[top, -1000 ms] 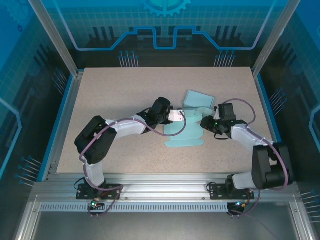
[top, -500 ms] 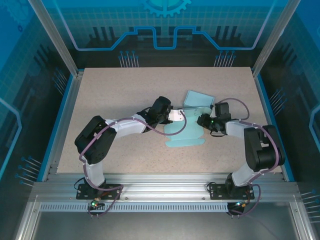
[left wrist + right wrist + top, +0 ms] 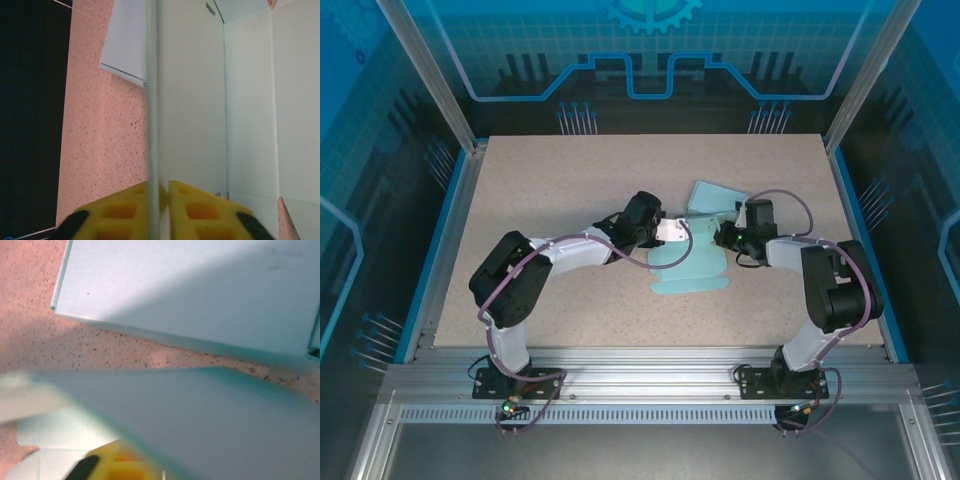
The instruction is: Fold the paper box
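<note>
Early in the fold, by the look of it. Mid-table: paper box, mostly flat, one wall raised on edge. Left gripper pinching that upright wall between pressed fingers. Right gripper closed tight, seemingly on a lifted flap at the box's right side. Left to do: remaining walls up, flaps tucked, lid over.

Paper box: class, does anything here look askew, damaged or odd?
Nothing looks damaged or spilled. The paper box is only half-formed: one panel stands on edge, pinched in the left claw, while a separate flat box lies skewed on the table.
</note>
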Motion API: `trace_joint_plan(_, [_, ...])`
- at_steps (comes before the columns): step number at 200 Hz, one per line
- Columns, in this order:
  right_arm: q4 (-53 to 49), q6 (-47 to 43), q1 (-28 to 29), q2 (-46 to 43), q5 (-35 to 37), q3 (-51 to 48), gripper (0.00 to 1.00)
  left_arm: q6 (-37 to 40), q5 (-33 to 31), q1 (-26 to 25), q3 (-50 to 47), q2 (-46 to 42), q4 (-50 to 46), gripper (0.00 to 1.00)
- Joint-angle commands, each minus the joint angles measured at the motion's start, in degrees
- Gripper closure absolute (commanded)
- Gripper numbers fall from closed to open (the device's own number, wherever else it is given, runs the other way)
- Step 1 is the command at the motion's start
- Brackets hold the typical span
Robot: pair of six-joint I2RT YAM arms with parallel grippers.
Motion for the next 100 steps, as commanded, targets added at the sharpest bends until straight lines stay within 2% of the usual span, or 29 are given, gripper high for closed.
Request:
trace_joint_plan(1, [0.2, -1.4, 0.8, 0.7, 0.1, 0.5, 0.98, -0.6, 1.5, 0.5, 0.0, -0.6, -5.4, 0.75])
trace_joint_plan(31, [-2.3, -2.4, 1.2, -0.2, 1.1, 0.3, 1.0, -2.6, 0.7, 0.4, -0.4, -2.3, -5.5, 0.64])
trace_joint_plan(38, [-3.5, -2.7, 1.4, -0.8, 1.7, 0.3, 1.0, -3.0, 0.4, 0.4, -0.5, -3.0, -5.4, 0.58])
trace_joint_plan(79, [-10.1, -4.3, 2.9, -4.9, 4.4, -0.3, 1.0, -4.1, -0.9, 0.3, -4.6, -9.9, -1.2, 0.54])
trace_joint_plan(81, [-10.4, -4.4, 2.9, -5.1, 4.6, -0.3, 1.0, -4.3, -1.0, 0.3, -4.8, -10.2, -1.1, 0.52])
trace_joint_plan(83, [-10.6, -4.5, 3.1, -5.3, 4.7, -0.4, 1.0, -4.4, -0.9, 0.3, -5.1, -10.7, -1.1, 0.4])
trace_joint_plan(85, [-10.8, -4.6, 3.2, -5.6, 4.8, -0.5, 1.0, -4.6, -0.8, 0.3, -5.3, -11.1, -1.0, 0.32])
trace_joint_plan(90, [-11.4, -4.8, 3.3, -6.1, 5.2, -0.7, 1.0, -4.8, -0.5, 0.3, -6.0, -12.4, -0.8, 0.21])
trace_joint_plan(100, [-12.1, -5.2, 3.7, -7.0, 5.7, -1.1, 1.0, -5.6, 0.7, 0.3, -7.5, -14.8, -0.7, 0.17])
